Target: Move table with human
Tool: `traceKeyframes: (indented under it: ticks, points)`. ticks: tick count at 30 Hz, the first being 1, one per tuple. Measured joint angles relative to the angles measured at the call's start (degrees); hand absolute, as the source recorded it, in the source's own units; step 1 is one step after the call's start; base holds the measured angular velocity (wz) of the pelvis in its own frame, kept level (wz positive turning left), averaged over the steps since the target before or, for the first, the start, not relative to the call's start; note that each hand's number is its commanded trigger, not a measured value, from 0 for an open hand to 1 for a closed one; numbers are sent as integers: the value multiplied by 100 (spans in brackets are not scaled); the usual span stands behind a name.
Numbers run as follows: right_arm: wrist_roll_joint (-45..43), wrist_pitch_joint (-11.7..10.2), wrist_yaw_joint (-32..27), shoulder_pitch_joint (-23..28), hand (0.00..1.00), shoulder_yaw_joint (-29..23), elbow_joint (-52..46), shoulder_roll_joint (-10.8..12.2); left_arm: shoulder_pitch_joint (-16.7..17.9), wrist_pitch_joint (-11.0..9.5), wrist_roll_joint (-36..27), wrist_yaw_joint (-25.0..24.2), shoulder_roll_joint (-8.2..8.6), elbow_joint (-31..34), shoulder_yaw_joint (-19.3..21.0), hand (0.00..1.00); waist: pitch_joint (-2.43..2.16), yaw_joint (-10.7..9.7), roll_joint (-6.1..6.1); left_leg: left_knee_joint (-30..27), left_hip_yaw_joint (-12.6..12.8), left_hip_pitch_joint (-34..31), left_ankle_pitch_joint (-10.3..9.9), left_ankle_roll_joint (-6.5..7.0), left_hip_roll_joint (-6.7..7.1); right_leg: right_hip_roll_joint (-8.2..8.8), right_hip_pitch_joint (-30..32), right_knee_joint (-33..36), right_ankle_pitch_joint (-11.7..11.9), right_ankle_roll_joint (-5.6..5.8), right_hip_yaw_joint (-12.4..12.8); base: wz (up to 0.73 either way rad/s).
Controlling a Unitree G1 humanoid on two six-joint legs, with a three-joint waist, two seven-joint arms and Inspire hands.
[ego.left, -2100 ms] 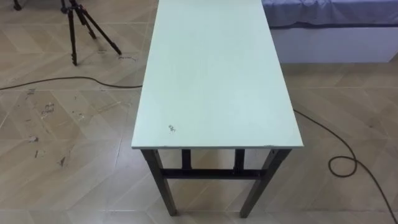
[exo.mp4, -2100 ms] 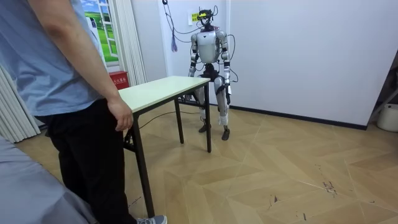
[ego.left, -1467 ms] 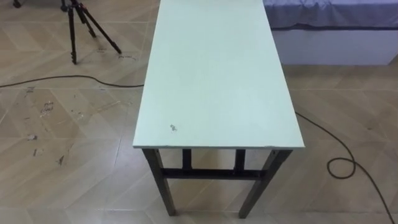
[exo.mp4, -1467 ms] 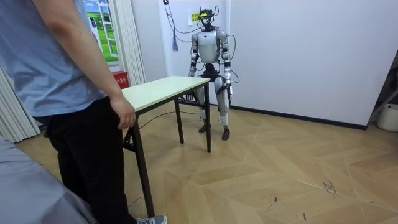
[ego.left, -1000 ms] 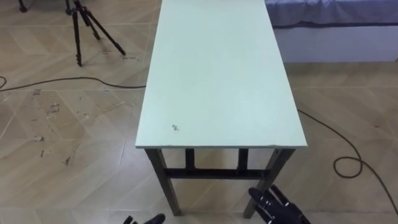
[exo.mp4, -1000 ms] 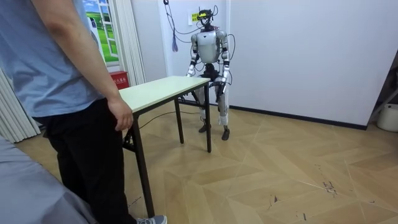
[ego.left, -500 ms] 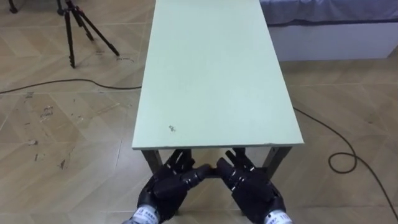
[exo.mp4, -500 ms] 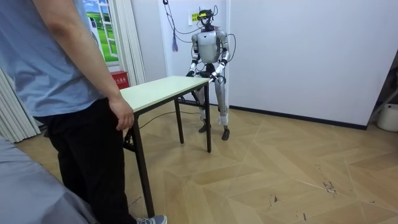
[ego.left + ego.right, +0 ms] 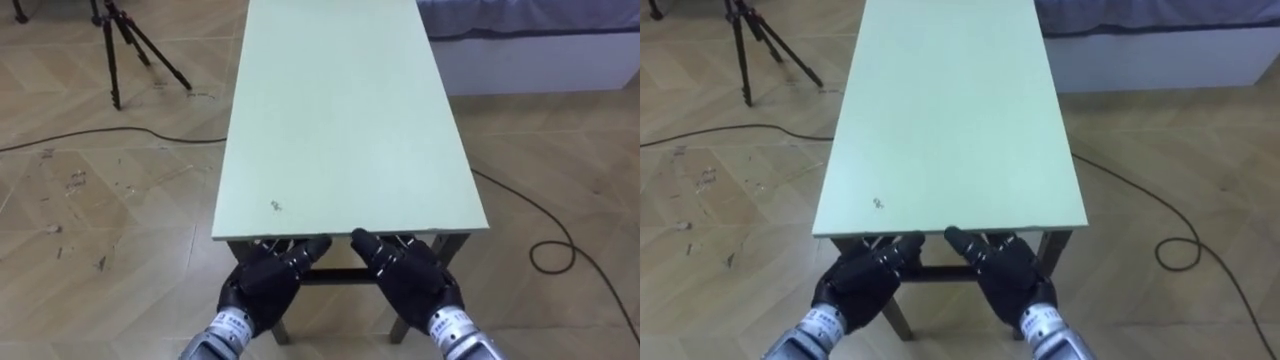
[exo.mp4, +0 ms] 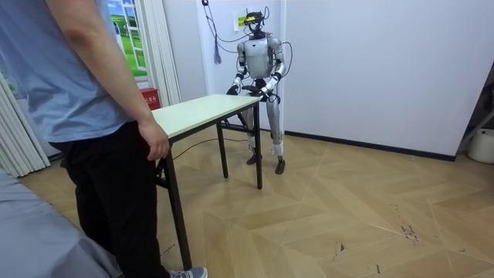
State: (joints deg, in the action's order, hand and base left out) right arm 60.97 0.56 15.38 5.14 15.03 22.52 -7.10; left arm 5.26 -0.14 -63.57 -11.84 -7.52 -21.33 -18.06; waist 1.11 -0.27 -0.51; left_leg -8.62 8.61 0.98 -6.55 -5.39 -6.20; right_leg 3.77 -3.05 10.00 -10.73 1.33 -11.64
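The table (image 9: 350, 120) has a pale green top on dark metal legs and runs lengthwise away from me. I stand at its near short end. My left hand (image 9: 262, 283) and right hand (image 9: 412, 277) are side by side just below the near edge (image 9: 950, 232). Both are closed on the edge, with fingers curled under the top and thumbs over it. In the room view a person stands at the table's (image 10: 204, 108) far end, one hand (image 10: 154, 144) hanging by the corner; whether it grips the table I cannot tell.
A black tripod (image 9: 120, 40) stands on the wood floor to my left, with a dark cable (image 9: 100, 134) running past it. A bed with a blue cover (image 9: 530, 30) lies at the far right, and another cable loops on the floor (image 9: 550, 255).
Both hands have risen into view from below and moved forward to the table's near edge. In the room view my arms lift from my sides to the table end.
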Motion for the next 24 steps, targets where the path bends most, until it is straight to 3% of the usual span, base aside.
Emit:
traceKeyframes:
  ticks: [2, 10, 13, 20, 24]
  points:
    - [5, -1, -36, -4, 0, 2, -20, 7, -16, 3, -14, 42, -5, 6, 6, 0, 0, 12, 0, 2, 0, 0, 0, 0, -1, 2, -20, 12, 1, -1, -2, 0]
    - [666, 66, -43, -5, 0, -14, -16, -40, -134, 79, -1304, 360, -29, 75, 235, 0, 52, 87, 79, 20, 59, 18, -8, 8, -12, 4, 72, 77, 7, -8, 50, -3]
    - [1097, 78, -120, -5, 0, -82, -17, -41, -210, 187, -1800, 543, -29, 108, 263, 0, 50, 95, 73, 19, 73, 27, -8, 9, -16, 1, 88, 90, 15, -15, 73, -5]
    - [1803, 74, -287, -15, 0, -275, -18, -107, -251, 259, -2175, 734, -24, 109, 268, 0, 36, 106, 20, 5, 65, 82, -7, 9, -17, -5, 26, 84, 20, -17, 81, 0]
    - [2207, 94, -521, -75, 0, -421, -18, -108, -262, 462, -2568, 944, 85, 110, 485, 0, 10, 111, -41, -1, 65, 126, -7, 8, -19, -9, -7, 88, 19, -17, 104, -3]
